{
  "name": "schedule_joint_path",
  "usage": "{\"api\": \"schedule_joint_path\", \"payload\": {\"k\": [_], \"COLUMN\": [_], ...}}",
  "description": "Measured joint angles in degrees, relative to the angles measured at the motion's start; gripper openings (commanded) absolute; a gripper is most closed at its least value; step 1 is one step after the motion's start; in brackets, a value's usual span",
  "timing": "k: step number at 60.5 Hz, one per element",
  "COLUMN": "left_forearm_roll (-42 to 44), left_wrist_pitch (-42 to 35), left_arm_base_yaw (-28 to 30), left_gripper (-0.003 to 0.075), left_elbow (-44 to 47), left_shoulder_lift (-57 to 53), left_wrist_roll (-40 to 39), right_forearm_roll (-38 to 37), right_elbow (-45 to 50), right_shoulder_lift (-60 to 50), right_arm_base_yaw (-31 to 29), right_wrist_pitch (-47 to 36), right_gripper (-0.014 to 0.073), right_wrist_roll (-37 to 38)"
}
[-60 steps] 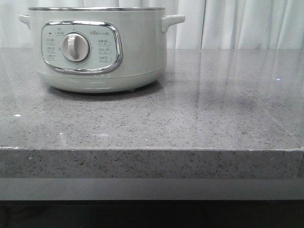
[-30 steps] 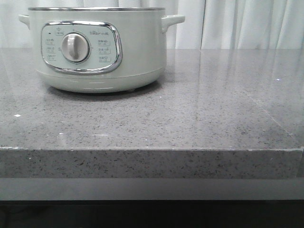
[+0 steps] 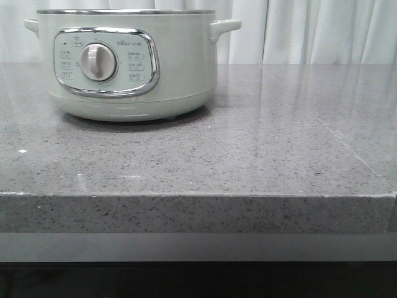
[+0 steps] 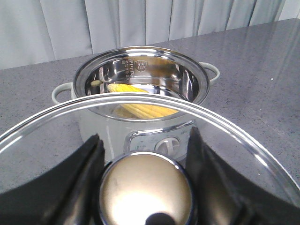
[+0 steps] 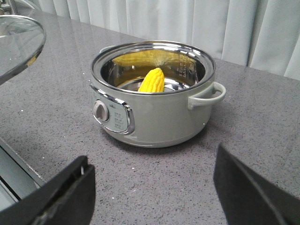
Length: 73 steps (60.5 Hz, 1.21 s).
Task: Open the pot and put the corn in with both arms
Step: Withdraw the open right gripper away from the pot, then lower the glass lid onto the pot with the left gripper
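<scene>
On my left, the left gripper (image 4: 145, 187) has its jaws clamped on the knob (image 4: 146, 194) of the glass lid (image 4: 225, 124), which I'm holding in the air in front of the pot (image 4: 140, 93). The risk I see: that knob is round and smooth, so the lid could swing or slip in the grip, and if I lower it off-centre its edge would catch the steel rim and jolt the pot on the bench (image 3: 248, 155). Moving right, the pot stands open at the left rear of the bench, and the corn (image 5: 152, 80) is already inside, leaning against the wall with its tip up. Nothing else in there that I can make out. Over on the right, the right gripper (image 5: 152, 197) has its jaws spread wide and empty, well back from the pot.
</scene>
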Motion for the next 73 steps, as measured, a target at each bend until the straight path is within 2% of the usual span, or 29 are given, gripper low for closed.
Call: {"api": "schedule_joint_path", "payload": {"k": [32, 44, 52, 73], "left_forearm_roll": [0.0, -0.2, -1.1, -1.3], "left_wrist_pitch": [-0.3, -6.9, -9.8, -11.9], "left_arm_base_yaw": [0.0, 0.0, 0.0, 0.0], "left_gripper": [0.0207, 0.0207, 0.0207, 0.0207], "left_elbow": [0.0, 0.0, -2.4, -17.4], "left_shoulder_lift": [0.0, 1.9, 7.1, 28.8], "left_wrist_roll": [0.0, 0.0, 0.0, 0.0], "right_forearm_roll": [0.1, 0.1, 0.1, 0.1], "right_elbow": [0.2, 0.2, 0.2, 0.2], "right_shoulder_lift": [0.0, 0.0, 0.0, 0.0], "right_arm_base_yaw": [0.0, 0.0, 0.0, 0.0], "right_wrist_pitch": [0.1, 0.1, 0.1, 0.1], "right_gripper": [0.0545, 0.0545, 0.0545, 0.0545], "right_wrist_roll": [0.0, 0.0, 0.0, 0.0]}}
